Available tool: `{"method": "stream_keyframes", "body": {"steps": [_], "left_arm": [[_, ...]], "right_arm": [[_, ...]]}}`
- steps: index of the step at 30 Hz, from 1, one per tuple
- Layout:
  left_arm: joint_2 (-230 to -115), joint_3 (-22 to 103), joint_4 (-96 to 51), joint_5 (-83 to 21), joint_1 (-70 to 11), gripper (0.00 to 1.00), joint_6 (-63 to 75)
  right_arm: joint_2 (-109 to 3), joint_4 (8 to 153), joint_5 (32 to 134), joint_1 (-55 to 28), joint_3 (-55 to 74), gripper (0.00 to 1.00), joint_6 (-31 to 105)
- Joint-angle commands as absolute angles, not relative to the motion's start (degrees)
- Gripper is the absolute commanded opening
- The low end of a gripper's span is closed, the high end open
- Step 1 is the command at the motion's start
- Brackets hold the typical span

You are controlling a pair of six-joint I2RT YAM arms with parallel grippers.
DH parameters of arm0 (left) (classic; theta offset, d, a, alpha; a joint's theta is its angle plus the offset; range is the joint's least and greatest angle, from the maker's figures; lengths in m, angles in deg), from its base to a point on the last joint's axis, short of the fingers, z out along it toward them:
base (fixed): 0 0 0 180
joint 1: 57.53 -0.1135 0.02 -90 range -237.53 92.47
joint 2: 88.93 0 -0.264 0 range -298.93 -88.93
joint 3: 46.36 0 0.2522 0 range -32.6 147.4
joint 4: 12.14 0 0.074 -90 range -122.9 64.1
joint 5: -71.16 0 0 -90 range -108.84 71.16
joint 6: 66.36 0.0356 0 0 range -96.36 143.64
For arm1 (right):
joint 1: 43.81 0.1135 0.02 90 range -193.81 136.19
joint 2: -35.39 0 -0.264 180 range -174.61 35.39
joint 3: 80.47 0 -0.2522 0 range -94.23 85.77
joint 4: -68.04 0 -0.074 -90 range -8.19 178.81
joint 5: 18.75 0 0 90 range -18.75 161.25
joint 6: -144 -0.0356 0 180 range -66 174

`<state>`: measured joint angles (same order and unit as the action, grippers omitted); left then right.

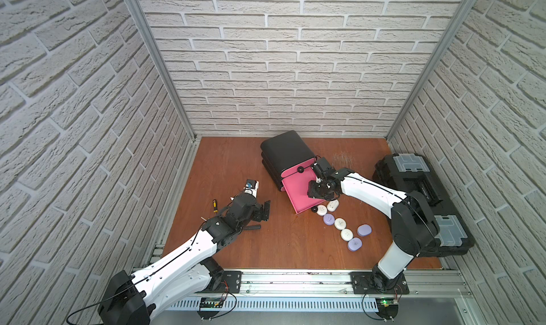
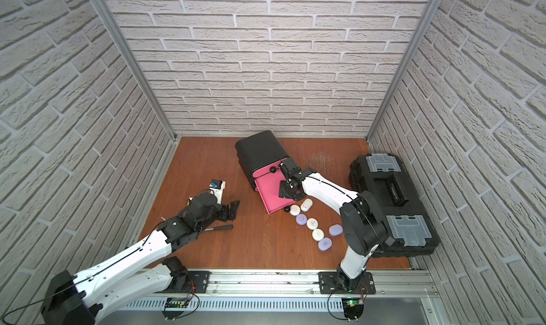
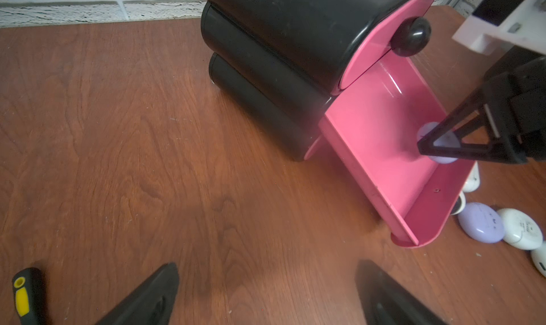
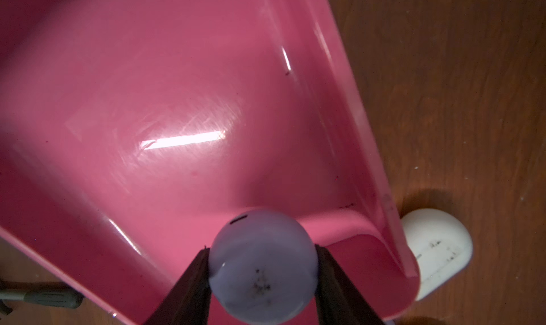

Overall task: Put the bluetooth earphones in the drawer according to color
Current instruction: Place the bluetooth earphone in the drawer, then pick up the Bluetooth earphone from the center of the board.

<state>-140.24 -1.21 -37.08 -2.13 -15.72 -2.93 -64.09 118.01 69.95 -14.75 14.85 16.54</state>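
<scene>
The drawer cabinet (image 1: 285, 152) (image 2: 260, 150) is black with pink fronts, and one pink drawer (image 1: 297, 190) (image 3: 378, 137) (image 4: 177, 116) is pulled far out. My right gripper (image 1: 314, 190) (image 4: 263, 267) hovers over its front end, shut on a lavender earphone case (image 4: 263, 279) (image 3: 442, 160). Several more bluetooth earphones lie in a row on the table just past the drawer front, white ones (image 1: 321, 210) (image 1: 340, 223) and lavender ones (image 1: 328, 219) (image 1: 354, 244). My left gripper (image 1: 264, 211) (image 3: 269, 267) is open with nothing in it, well above the wood left of the cabinet.
A large black toolbox (image 1: 419, 196) with grey latches fills the right edge. A yellow-and-black screwdriver (image 1: 215, 205) (image 3: 23, 297) and a black-handled tool lie around the left arm. Brick walls enclose three sides.
</scene>
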Motion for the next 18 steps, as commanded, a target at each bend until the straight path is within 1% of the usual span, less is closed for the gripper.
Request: {"method": "stream_keyframes", "body": {"steps": [1,8,13,18], "left_arm": [[-139.84,-0.88,-36.36,-1.26,-15.4,0.98,-1.96],[-140.42,-0.55,-36.56,-1.61,-15.41,0.98,-1.8],[-140.65,-0.44,-36.65,-1.61,-15.47,0.98,-1.63],[-140.87,-0.48,-36.76,-1.34,-15.43,0.98,-1.51]], "right_arm": [[-65.0,117.31,68.94,-14.31,12.61,0.49,17.56],[-63.78,116.87,70.02,-14.33,12.79,0.75,19.53],[-59.18,117.22,69.14,-14.28,14.87,0.78,20.23],[-51.61,117.35,68.59,-14.3,20.96,0.78,22.16]]}}
